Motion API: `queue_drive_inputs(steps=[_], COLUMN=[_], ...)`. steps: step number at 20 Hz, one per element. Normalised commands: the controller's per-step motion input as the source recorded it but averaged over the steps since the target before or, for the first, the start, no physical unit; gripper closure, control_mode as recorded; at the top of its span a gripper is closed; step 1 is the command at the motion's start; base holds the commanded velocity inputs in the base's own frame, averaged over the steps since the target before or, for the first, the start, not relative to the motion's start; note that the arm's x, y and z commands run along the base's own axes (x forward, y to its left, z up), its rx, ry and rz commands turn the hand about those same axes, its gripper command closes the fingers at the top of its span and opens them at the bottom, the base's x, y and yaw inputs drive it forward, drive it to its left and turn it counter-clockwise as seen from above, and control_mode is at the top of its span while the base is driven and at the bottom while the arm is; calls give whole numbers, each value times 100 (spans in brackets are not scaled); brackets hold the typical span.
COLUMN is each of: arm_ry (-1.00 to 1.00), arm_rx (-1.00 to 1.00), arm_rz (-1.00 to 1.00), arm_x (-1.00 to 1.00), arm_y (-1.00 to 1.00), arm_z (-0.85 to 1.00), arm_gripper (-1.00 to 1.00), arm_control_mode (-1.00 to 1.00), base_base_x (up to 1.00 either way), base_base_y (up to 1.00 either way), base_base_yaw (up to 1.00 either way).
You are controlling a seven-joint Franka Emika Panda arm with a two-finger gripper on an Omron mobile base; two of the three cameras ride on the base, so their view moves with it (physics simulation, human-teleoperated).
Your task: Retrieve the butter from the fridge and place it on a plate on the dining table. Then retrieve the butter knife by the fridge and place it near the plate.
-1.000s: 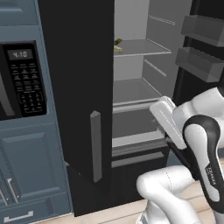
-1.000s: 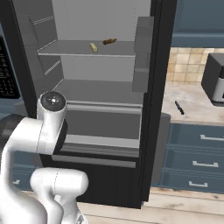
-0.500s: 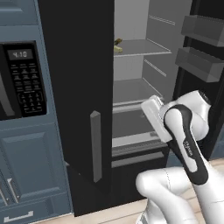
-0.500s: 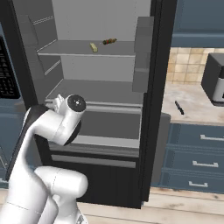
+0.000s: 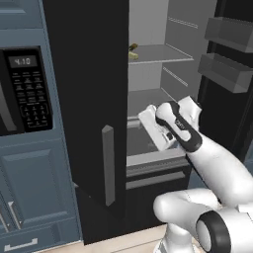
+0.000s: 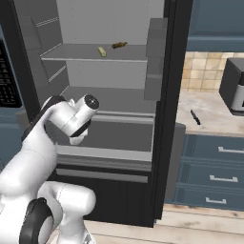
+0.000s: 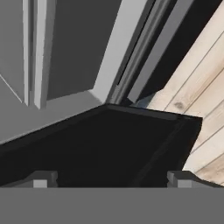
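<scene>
Fridge [image 5: 89,99] right door swung open, left door also open with its grey bar handle [image 5: 108,165] facing the camera. Pale grey interior visible with shelves and door bins [image 5: 230,71] on the right door. Butter [image 6: 102,51] lies on the upper shelf [image 6: 90,53], a slim pale yellow stick, toward the front middle of that shelf; in the left base view it shows at the shelf's left edge [image 5: 133,56], half cut off by the open left door. Just beside it, to its right in the right base view, sits a small dark brown lump [image 6: 118,45], apart from the butter, not touching.

Arm bent in front of the open compartment, wrist at about the level of the lower shelves, well below the butter shelf. Gripper [image 7: 112,179] seen from the hand camera: two grey fingertips [image 7: 43,179] far apart at the bottom corners, spread wide, nothing between them (camera points down at the dark fridge front edge and pale wood floor [image 7: 205,100]).

Butter knife [image 6: 195,116] lies on the marbled counter [image 6: 209,112] right of the fridge, dark and thin, above blue drawers [image 6: 212,164]. Dark appliance [image 6: 234,88] stands on the counter near it, apart. Microwave [image 5: 22,91] set in the blue-grey cabinet left of the fridge
</scene>
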Motion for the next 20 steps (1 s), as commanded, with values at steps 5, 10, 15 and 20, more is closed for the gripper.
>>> queue_drive_inputs(steps=[5, 10, 15, 20], arm_ry=[26, 25, 19, 14], arm_rx=[14, 25, 28, 18], arm_rz=[6, 7, 10, 13], arm_x=[76, 55, 27, 2], arm_y=[53, 48, 42, 58], arm_z=[-39, -21, -6, -5], arm_gripper=[-100, -100, -100, -100], arm_control_mode=[-100, -100, -100, -100], base_base_x=[0, 0, 0, 0], base_base_y=[0, 0, 0, 0], base_base_yaw=[0, 0, 0, 0])
